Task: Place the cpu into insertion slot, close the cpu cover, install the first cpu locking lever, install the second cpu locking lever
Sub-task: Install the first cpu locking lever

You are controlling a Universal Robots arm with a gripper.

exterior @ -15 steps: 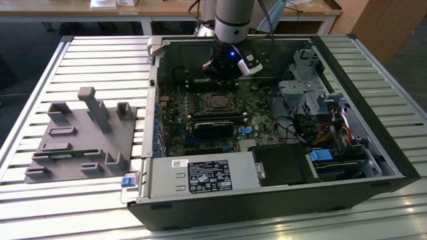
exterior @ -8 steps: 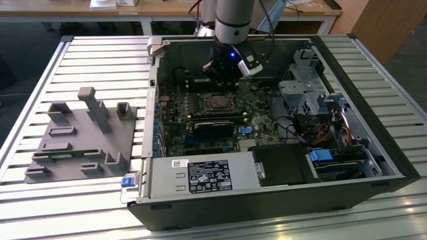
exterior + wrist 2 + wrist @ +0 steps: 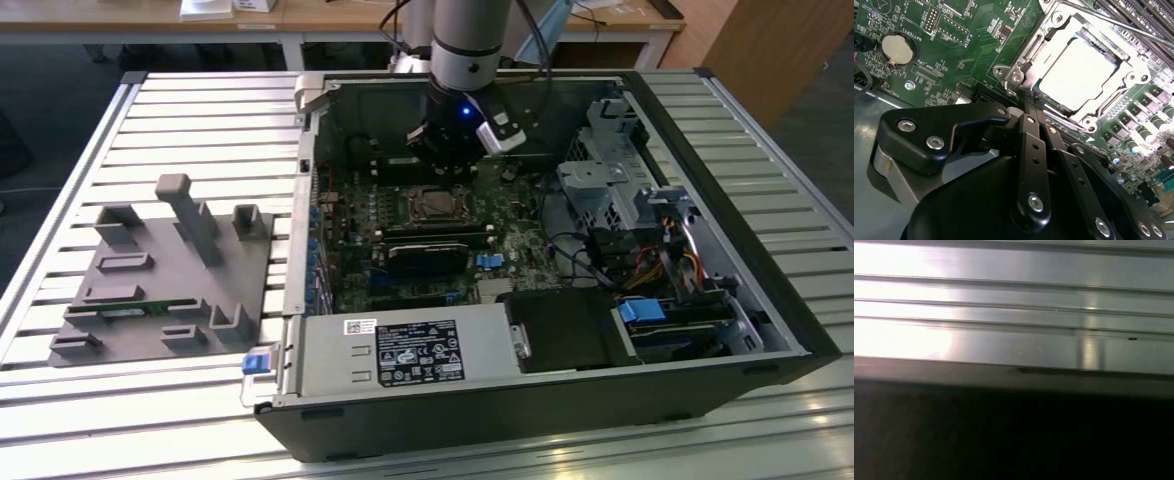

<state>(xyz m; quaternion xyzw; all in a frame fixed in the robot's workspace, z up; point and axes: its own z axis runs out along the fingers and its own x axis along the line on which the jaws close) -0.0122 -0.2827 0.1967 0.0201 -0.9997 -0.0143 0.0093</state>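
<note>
The cpu (image 3: 1081,72) lies flat in the insertion slot (image 3: 433,204) on the green board, its pale metal top showing. Around it sits the silver cpu cover (image 3: 1026,55), lying down on the chip's edges. A thin metal locking lever (image 3: 1124,26) runs along one side of the socket. In the second wrist view my gripper (image 3: 1030,107) is just short of the socket's near corner, black fingers (image 3: 1026,150) pressed together and empty. In the exterior view the gripper (image 3: 443,160) hangs inside the case just behind the socket.
The open computer case (image 3: 787,300) lies on a slatted metal table (image 3: 200,110). A grey fixture block (image 3: 160,270) stands at the exterior view's left. Near the socket are a black card (image 3: 434,255), a power supply (image 3: 400,350), a drive cage (image 3: 627,180) and a coin battery (image 3: 898,49).
</note>
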